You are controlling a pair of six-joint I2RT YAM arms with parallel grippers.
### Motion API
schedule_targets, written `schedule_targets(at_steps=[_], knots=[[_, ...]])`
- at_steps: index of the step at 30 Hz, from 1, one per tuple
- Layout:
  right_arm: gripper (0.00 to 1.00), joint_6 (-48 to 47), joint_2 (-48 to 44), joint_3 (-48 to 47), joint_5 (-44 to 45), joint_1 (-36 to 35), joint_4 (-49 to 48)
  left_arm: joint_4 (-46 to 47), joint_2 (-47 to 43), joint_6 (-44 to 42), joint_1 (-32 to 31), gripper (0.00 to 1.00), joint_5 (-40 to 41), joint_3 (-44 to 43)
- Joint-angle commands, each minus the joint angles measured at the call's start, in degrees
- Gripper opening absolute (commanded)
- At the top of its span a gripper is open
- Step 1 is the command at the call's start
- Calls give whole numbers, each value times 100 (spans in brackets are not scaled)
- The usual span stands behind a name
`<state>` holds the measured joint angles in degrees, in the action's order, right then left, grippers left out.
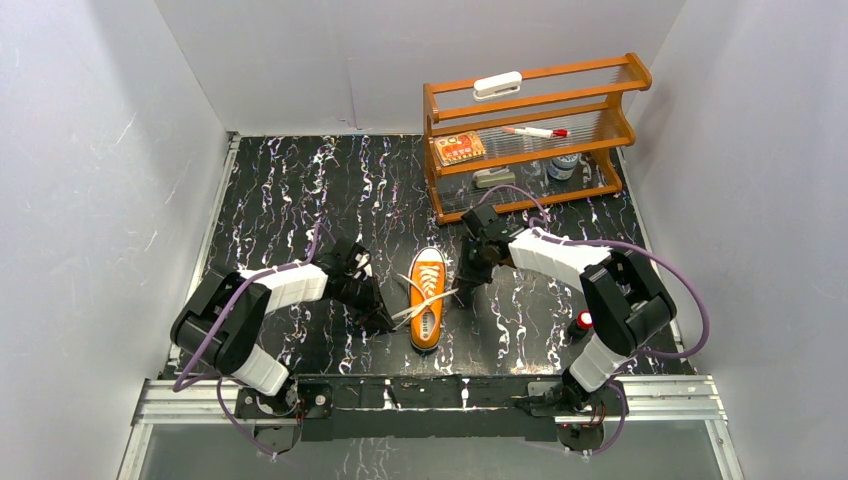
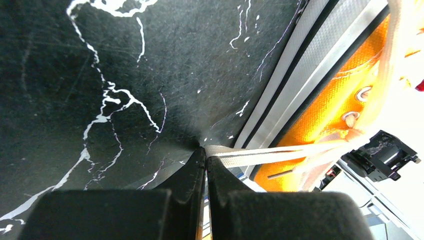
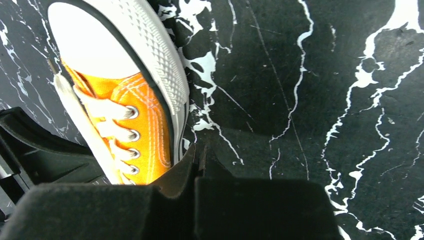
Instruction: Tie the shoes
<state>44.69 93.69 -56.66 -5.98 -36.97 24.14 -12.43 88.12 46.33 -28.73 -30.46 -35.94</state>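
Item one, my left tool (image 2: 205,156): fingers pressed together, pinching a white lace (image 2: 270,156) at their tips. The lace runs straight from there to the orange sneaker (image 1: 427,300).
Item two, my right tool (image 3: 199,156): closed tip to tip, low over the counter (image 1: 290,190), just beside the sneaker's sole near the toe.
Item three, the orange sneaker: upright on its sole mid-counter, between my two arms, toe cap pointing away from the bases, laces loose across it.
Item four: wooden shelf rack (image 1: 530,120), far right corner.
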Motion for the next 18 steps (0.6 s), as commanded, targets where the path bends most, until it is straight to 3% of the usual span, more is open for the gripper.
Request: schedule_targets(at_steps=[1,11,12,15,18], knots=[[0,-188,-229,179,202,309,-219,-814,140,-355,17,0,1329,332],[0,-387,-223,192,-155,512,-432,-909,177,-900,17,0,1140,37],[0,-446,-229,132,-240,503,-381,-1084,208,-969,17,4,1129,-81],[4,-804,-420,-114,-303,490,-61,-1652,-109,-931,17,30,1463,-414],[36,-1294,-704,-423,-225,490,401,-2226,-844,-783,21,48,1918,-675]])
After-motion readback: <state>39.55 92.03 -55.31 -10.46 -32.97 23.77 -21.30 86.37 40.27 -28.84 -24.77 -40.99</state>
